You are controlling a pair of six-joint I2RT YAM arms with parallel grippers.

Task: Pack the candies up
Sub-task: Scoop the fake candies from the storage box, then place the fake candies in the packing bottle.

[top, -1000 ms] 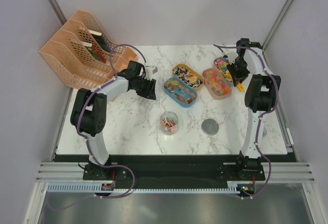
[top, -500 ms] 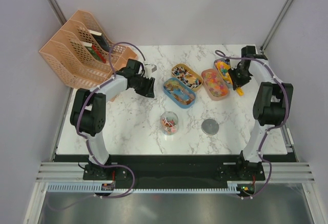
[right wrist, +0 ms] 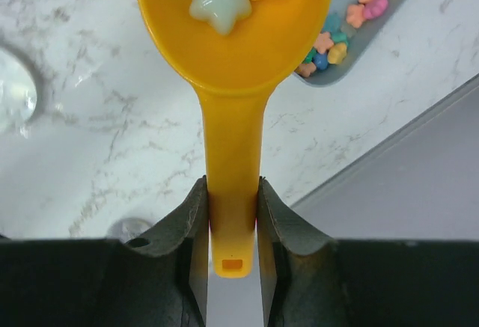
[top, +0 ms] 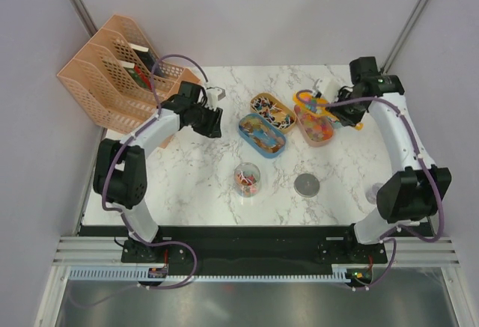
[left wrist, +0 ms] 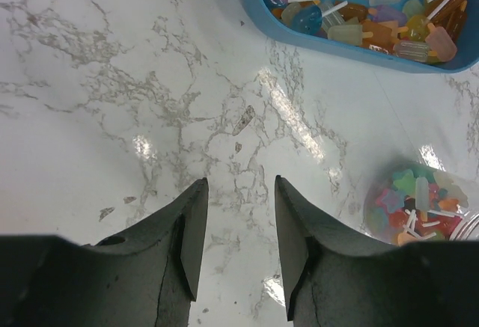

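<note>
Candies (right wrist: 221, 1): in jar (top: 248, 180), trays (top: 241, 125), and now some ride the scoop (right wrist: 232, 80).
Left gripper (left wrist: 239, 186): open, empty, above table (left wrist: 112, 80).
Right gripper (right wrist: 230, 196): clamped on the scoop handle, just lifted off the rightmost tray. I reckon the jar comes next.

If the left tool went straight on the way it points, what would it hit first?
Likely bare table just ahead of the left tool, short of the blue tray; depth is unclear.
</note>
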